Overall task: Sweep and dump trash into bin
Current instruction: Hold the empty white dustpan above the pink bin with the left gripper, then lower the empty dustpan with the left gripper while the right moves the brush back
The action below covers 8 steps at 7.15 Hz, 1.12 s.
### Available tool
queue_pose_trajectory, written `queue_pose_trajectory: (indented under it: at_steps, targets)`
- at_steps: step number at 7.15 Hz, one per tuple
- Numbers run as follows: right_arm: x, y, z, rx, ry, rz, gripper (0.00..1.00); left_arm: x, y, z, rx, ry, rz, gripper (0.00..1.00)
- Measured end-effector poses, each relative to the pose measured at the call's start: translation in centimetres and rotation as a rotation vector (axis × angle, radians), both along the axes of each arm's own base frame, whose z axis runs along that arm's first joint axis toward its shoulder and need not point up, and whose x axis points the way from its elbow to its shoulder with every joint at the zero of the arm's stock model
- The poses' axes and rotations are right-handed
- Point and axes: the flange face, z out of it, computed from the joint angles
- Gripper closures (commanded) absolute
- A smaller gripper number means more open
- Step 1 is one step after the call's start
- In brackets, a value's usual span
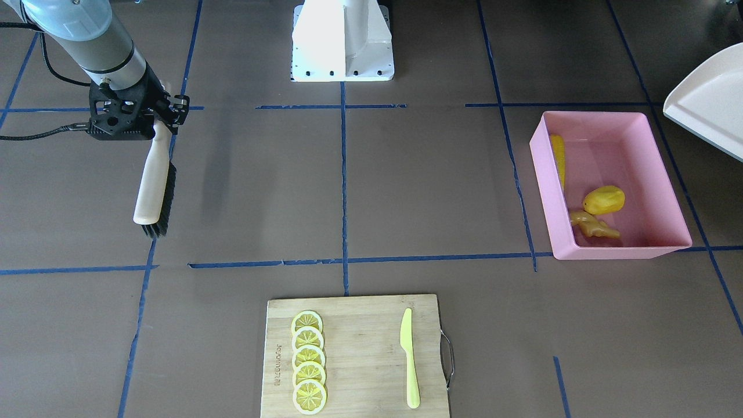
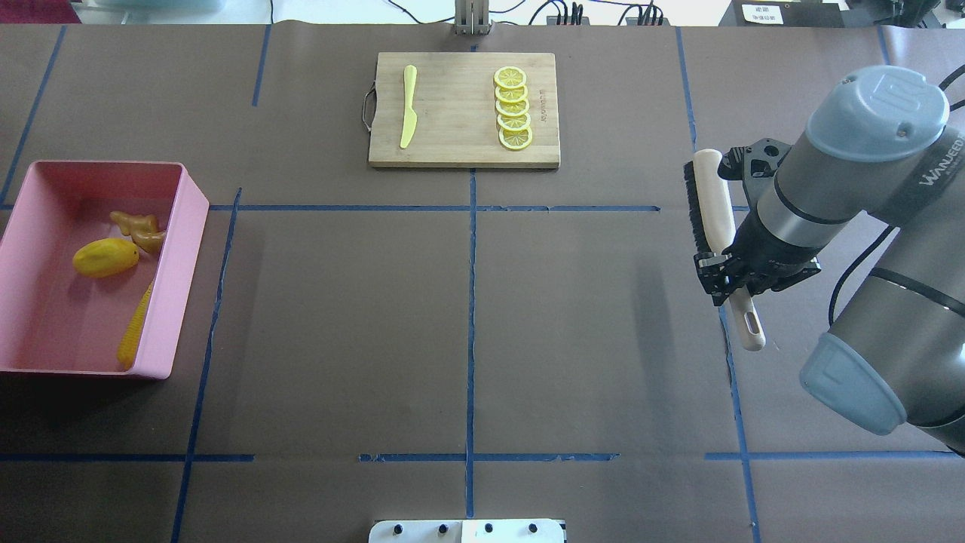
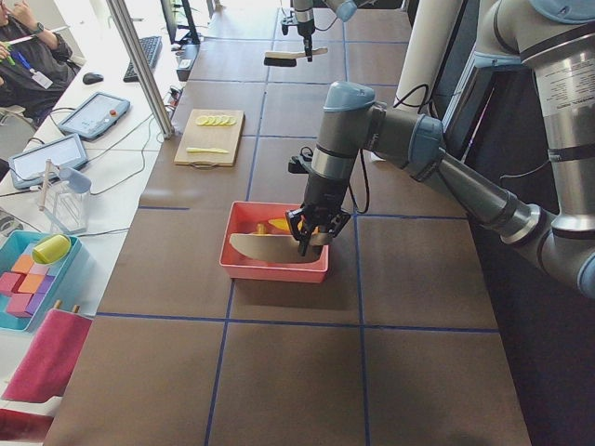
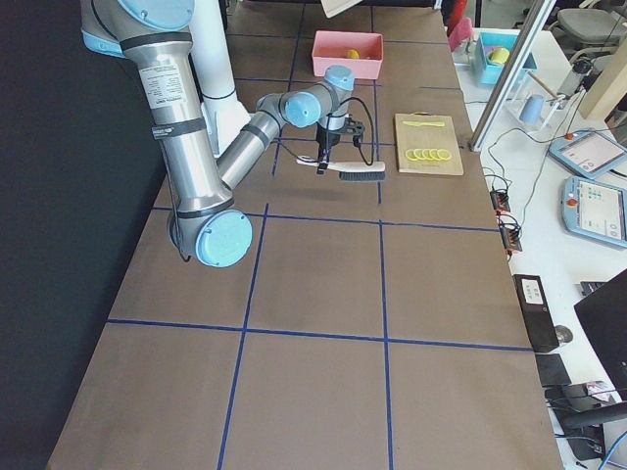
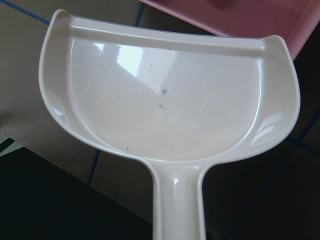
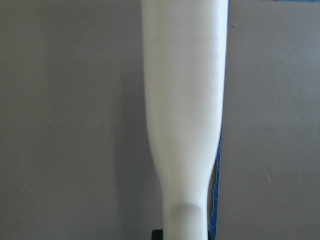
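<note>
Across the brown counter (image 2: 339,339), overhead: right arm (image 2: 867,173) at 3 o'clock, lettered "WANJEE"; pink bin (image 2: 181,264) at 9 o'clock; cutting board (image 2: 460,113) at 12 o'clock, its print too small to read. Beige dustpan (image 5: 170,100) near the bin's 8 o'clock side at the left hand (image 3: 313,228), grip impossible to tell; right hand (image 2: 724,271) clamped on a brush (image 2: 712,200) handle. In the bin: corn cob (image 2: 136,326) along the 3 o'clock wall, fruit piece (image 2: 105,257) central, ginger root (image 2: 139,230) at its 1 o'clock.

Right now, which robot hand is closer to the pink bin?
Left. The left gripper hangs close by the bin with the dustpan; the right gripper holds the brush far across the table.
</note>
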Motion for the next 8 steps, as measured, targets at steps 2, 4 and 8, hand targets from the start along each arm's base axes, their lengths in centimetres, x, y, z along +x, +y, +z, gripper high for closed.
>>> queue_pose_trajectory:
  at_steps: [2, 4, 8]
  targets:
    - [0.1, 0.0, 0.1, -0.001, 0.001, 0.001, 1.00, 0.7, -1.2, -1.4, 0.019, -0.023, 0.022, 1.00]
    - [0.3, 0.0, 0.6, -0.002, 0.006, -0.002, 1.00, 1.9, -2.6, -3.7, 0.044, 0.078, 0.050, 1.00]
    - [4.3, 1.5, 7.0, 0.008, 0.037, -0.049, 1.00, 6.1, -6.9, -12.6, 0.026, 0.299, 0.054, 1.00]
